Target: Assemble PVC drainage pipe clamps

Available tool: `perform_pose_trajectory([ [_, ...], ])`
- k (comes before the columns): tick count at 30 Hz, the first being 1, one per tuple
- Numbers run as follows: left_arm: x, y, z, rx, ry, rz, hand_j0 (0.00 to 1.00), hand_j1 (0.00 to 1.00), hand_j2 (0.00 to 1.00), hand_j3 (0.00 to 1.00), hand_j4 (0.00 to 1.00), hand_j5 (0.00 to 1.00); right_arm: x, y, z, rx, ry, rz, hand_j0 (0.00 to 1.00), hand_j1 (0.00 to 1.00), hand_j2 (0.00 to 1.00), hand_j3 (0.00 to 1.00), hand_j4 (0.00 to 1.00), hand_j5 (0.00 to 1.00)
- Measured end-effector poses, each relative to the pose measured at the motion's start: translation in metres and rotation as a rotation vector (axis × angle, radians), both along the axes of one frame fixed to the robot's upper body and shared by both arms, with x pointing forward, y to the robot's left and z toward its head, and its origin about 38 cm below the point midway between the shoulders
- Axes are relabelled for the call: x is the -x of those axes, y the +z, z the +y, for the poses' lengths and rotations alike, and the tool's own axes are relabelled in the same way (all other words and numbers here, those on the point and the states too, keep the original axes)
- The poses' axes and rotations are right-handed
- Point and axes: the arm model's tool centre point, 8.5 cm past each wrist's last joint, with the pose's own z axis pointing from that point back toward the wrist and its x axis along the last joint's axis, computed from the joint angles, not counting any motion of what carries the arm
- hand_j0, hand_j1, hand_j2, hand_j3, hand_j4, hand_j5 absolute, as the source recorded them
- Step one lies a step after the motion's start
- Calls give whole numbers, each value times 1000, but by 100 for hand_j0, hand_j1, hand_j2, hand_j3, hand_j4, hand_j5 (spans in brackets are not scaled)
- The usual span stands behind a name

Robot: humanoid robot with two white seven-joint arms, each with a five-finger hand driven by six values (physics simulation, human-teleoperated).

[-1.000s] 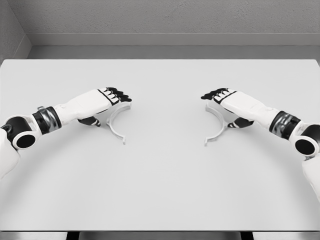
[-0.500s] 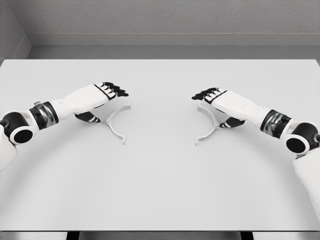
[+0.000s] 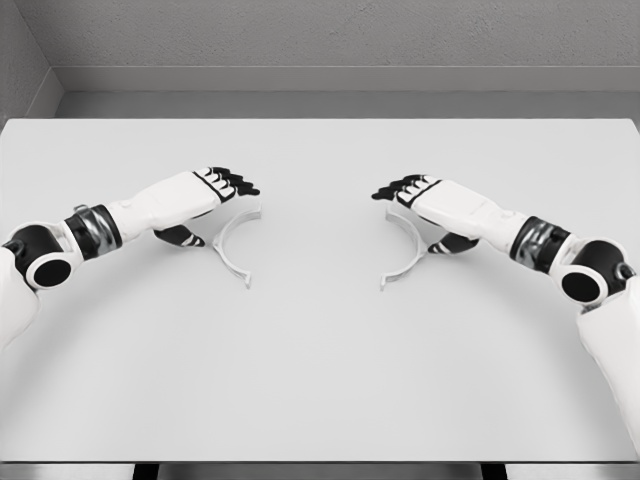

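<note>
Two white half-ring clamp pieces lie on the white table (image 3: 320, 370). The left clamp half (image 3: 226, 253) rests flat, its open side facing right. My left hand (image 3: 222, 186) hovers over its upper end, fingers loosely bent above it and thumb low beside the arc, with no firm hold visible. The right clamp half (image 3: 412, 252) opens to the left. My right hand (image 3: 408, 192) is loosely open over its upper part, fingers over the top end and thumb under the arc. A wide gap separates the two halves.
The grey back wall (image 3: 330, 40) rises behind the table's far edge. The near table edge (image 3: 320, 462) runs along the bottom of the view. Both forearms lie low over the table at the left and right sides.
My right hand has slid left toward the middle, and the right clamp half has moved with it. The left hand shifted slightly up and left; the left clamp half stayed in place.
</note>
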Motion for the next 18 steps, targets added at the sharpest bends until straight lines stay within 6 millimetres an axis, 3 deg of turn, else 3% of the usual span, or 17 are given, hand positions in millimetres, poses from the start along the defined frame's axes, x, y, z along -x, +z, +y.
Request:
perform_pose_trajectory([
  [18, -2, 6, -18, 36, -28, -15, 100, 100, 100, 100, 100, 100, -4, 5, 20, -5, 44, -10, 100, 100, 100, 100, 100, 100],
])
